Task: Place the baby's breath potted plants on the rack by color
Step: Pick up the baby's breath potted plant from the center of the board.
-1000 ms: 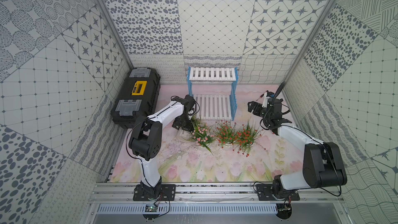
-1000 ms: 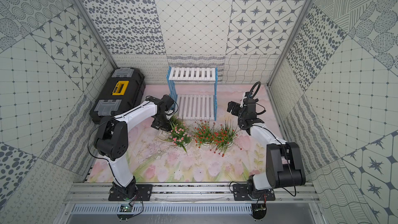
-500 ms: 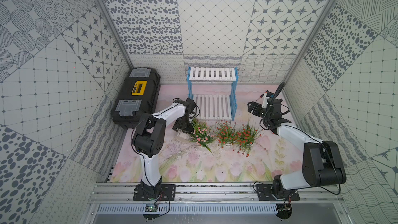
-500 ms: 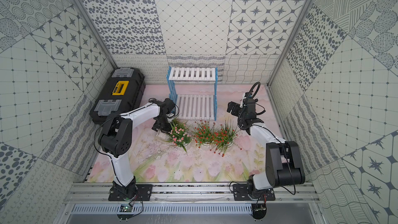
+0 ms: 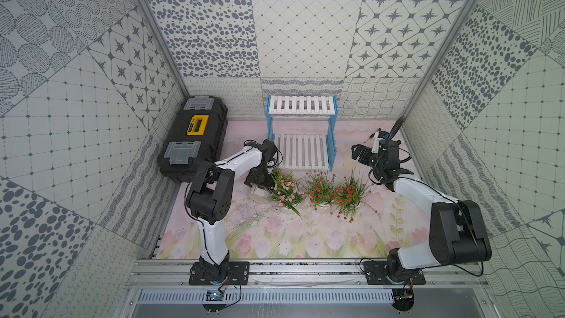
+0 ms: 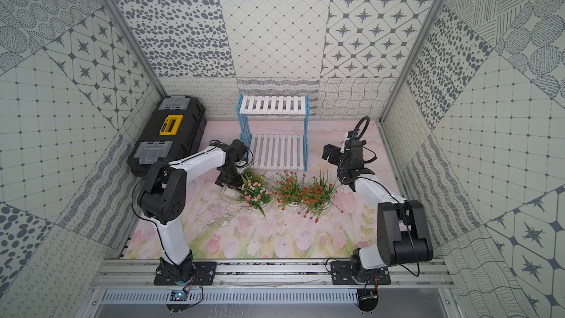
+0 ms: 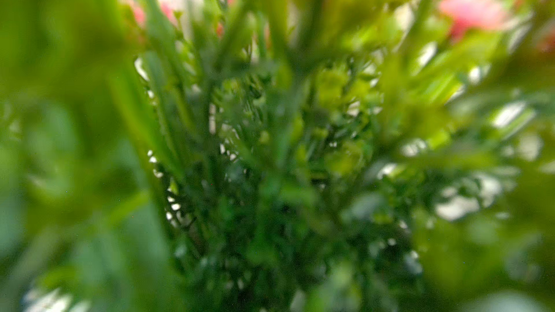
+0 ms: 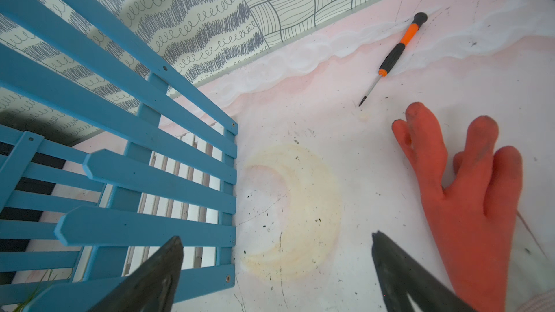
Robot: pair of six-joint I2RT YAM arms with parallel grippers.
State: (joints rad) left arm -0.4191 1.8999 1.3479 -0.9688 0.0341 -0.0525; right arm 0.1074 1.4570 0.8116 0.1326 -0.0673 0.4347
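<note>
Floral desk [image 5: 275, 240] with black toolbox [image 5: 192, 139], rack [image 5: 301, 105] and a row of potted plants.
Toolbox by the left wall; rack at the back wall, two white slatted tiers in blue frames. On the desk just before its lower tier, side by side: pink plant [image 5: 286, 189], middle red-orange plant [image 5: 321, 186], end red-orange plant [image 5: 350, 192]. Left tool [image 5: 260, 182] pushed into the foliage of another plant, just left of the pink one; grip cannot be told, wrist view all blurred green. Pale shape [image 5: 260, 198] beside it, possibly a tipped pot. Right tool [image 8: 276, 244] fingers wide apart over bare desk beside the rack. Orange glove [image 8: 468, 193] and screwdriver [image 8: 396, 52] nearby.
</note>
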